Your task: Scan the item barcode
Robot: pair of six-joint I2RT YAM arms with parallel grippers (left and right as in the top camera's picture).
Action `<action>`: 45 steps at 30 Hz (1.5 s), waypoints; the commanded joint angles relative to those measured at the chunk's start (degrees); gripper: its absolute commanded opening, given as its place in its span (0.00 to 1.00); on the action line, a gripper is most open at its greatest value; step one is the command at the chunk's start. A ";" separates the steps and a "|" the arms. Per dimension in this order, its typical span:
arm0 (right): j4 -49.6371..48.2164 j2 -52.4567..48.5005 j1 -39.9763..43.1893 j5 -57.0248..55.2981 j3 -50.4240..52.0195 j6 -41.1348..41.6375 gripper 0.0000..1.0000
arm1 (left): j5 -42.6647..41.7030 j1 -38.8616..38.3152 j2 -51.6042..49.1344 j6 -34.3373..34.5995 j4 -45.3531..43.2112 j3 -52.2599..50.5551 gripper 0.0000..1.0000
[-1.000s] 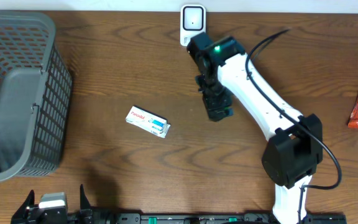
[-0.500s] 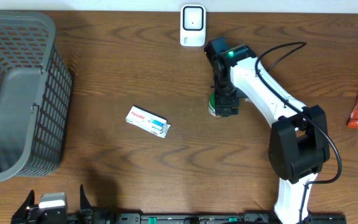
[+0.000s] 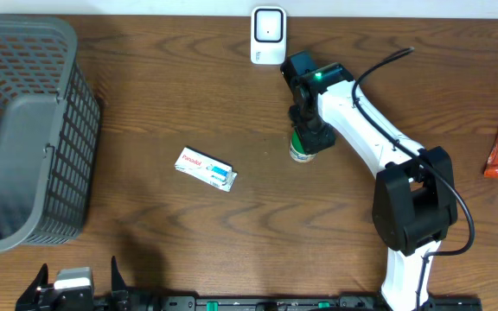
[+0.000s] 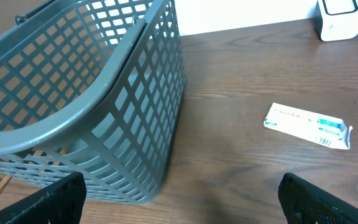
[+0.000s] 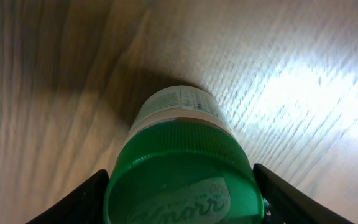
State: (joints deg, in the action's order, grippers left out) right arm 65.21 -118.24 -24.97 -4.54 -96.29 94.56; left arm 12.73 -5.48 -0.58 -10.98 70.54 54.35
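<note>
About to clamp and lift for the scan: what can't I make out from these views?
- Barcode on the jar: none shows. Overhead, the right gripper covers most of it; right wrist shows only lid and tiny label print.
- Fingers touching the lid or not: right wrist, bottom edge cuts them off.
- Basket floor: overhead, left edge cuts it; left wrist, mesh walls block.

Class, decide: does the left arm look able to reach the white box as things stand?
Probably yes: bare table lies between the open left gripper and the box, and the basket stands off to the side.
</note>
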 commanded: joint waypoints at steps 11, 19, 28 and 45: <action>6.91 -0.37 -0.35 4.76 -6.32 -89.96 0.79 | -0.09 -0.24 0.42 -0.79 -0.02 -0.09 0.99; 15.98 -0.37 -0.57 1.62 -15.52 -95.80 0.99 | -0.09 -0.24 0.42 -0.79 -0.02 -0.09 0.99; 19.65 -0.37 -0.92 8.13 -15.32 -31.76 0.99 | -0.09 -0.24 0.42 -0.79 -0.02 -0.09 0.99; -2.40 -0.39 -0.61 7.15 3.52 -17.31 0.99 | -0.09 -0.24 0.42 -0.79 -0.02 -0.09 0.99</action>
State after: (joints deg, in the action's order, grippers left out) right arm 64.18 -118.67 -26.15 3.27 -94.67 72.69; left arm 12.73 -5.48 -0.58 -11.00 70.52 54.35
